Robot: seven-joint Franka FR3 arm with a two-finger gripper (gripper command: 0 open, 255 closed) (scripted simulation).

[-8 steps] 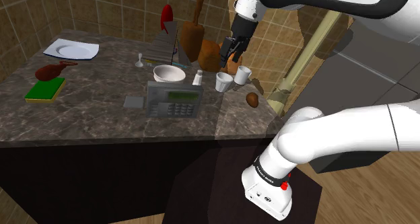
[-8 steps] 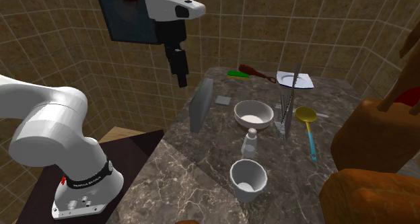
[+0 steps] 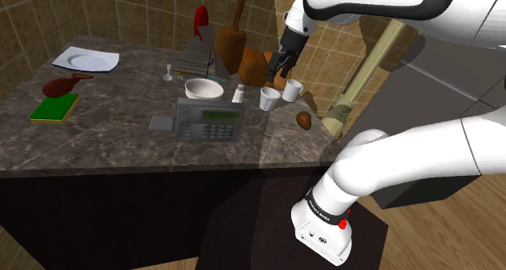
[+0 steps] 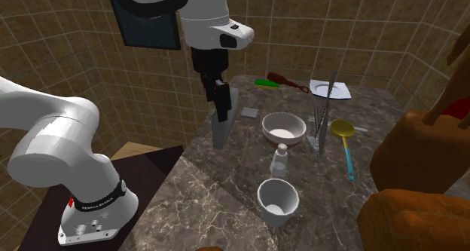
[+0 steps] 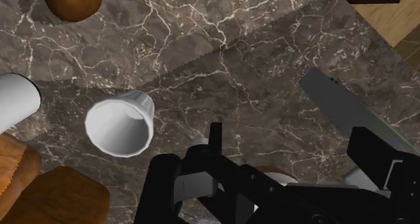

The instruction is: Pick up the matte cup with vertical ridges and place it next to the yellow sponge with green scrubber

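The gripper (image 3: pixel 280 65) hangs over the right end of the counter (image 3: pixel 113 147) in the shoulder view, its fingers apart and holding nothing. The ridged white cup (image 3: pixel 269 99) stands upright below it and a little aside, between a small shaker (image 3: pixel 238 93) and a white mug (image 3: pixel 292 88). The sponge (image 3: pixel 54 109) lies well apart, at the counter's left end.

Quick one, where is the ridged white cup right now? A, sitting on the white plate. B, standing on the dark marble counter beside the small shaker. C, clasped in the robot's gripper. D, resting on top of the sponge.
B: the ridged cup stands upright on the counter right beside the shaker, while the gripper is up in the air, not touching it.
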